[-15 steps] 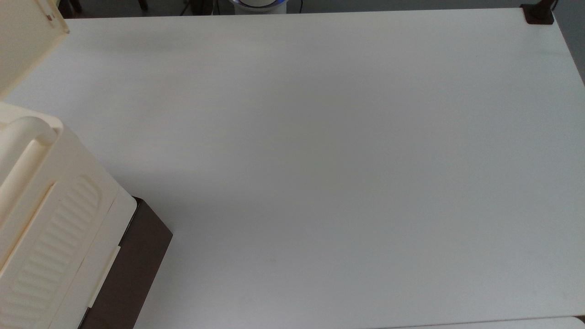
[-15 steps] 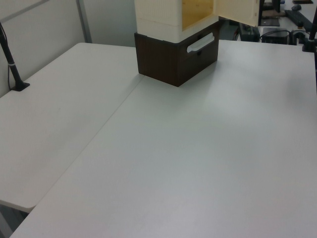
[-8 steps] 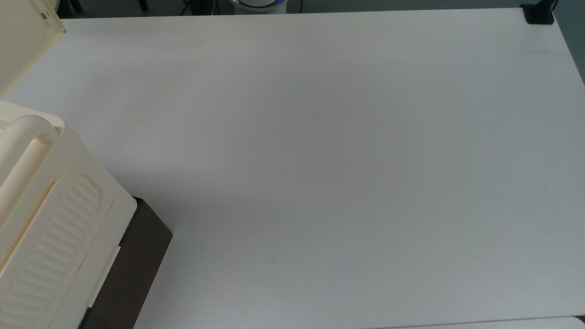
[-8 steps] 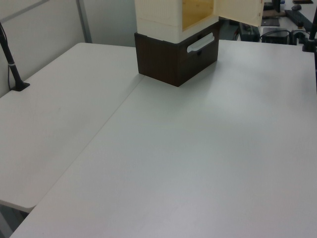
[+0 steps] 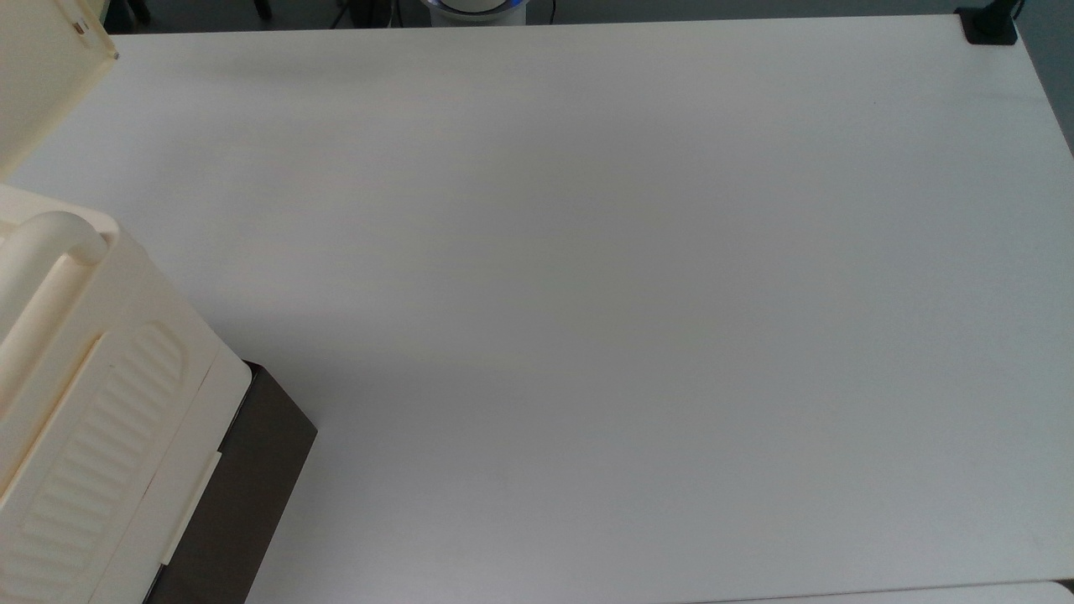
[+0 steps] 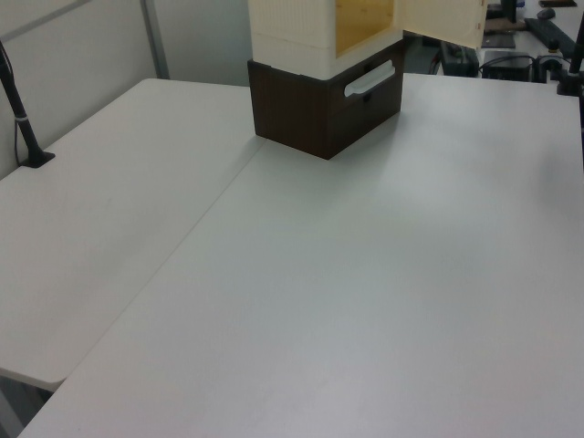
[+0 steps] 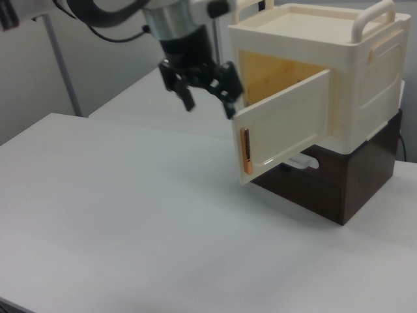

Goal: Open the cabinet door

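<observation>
Spread apart with nothing between them, the two fingers point(image 7: 229, 85) of the gripper point(image 7: 207, 93) hang at the top of the door's free edge in the right view; whether one fingertip touches the rim cannot be told. Over the past second the cabinet door point(image 7: 283, 127) has been swung a little further out: in the top view its corner point(image 5: 50, 75) has drawn slightly toward the top view's left. The door is seen standing well away from the cabinet point(image 7: 339, 85), with the yellowish interior point(image 7: 277, 68) exposed, so the task is judged nearly or wholly done.

Around the gripper, open room is found on the right view's left and in front, where the white table point(image 5: 587, 294) is bare. Care would be needed at the door's free edge with its brownish slot point(image 7: 245, 150), and at the dark brown section point(image 7: 345, 189) below, whose cream pull point(image 6: 369, 79) is overhung by the open door.
</observation>
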You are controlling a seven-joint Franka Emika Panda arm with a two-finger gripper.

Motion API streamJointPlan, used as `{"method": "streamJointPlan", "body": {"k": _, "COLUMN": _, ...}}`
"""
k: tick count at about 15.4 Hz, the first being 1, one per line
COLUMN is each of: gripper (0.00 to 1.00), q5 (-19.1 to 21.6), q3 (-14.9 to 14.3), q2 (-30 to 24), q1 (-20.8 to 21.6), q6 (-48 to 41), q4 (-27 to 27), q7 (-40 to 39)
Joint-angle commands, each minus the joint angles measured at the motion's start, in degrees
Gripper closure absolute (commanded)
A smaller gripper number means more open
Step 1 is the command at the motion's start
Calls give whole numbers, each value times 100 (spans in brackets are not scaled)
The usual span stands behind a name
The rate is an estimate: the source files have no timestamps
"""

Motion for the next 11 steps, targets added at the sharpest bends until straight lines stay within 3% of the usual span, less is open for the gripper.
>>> {"method": "streamJointPlan", "body": {"k": 1, "gripper": 0, "q5": -16, "q3": 5, "q2": -101, "q1": 744, "q6": -406, "q4": 52, "q7": 721}}
{"method": "streamJointPlan", "body": {"k": 7, "gripper": 0, "q5": -16, "q3": 5, "q2": -13, "q1": 2037, "q6": -425, "q4": -115, "q7": 1917}}
{"method": "streamJointPlan", "body": {"k": 11, "gripper": 0, "q5": 1, "q3": -39, "q2": 83, "q1": 2433, "q6": -355, "q4": -335, "q7": 1945}}
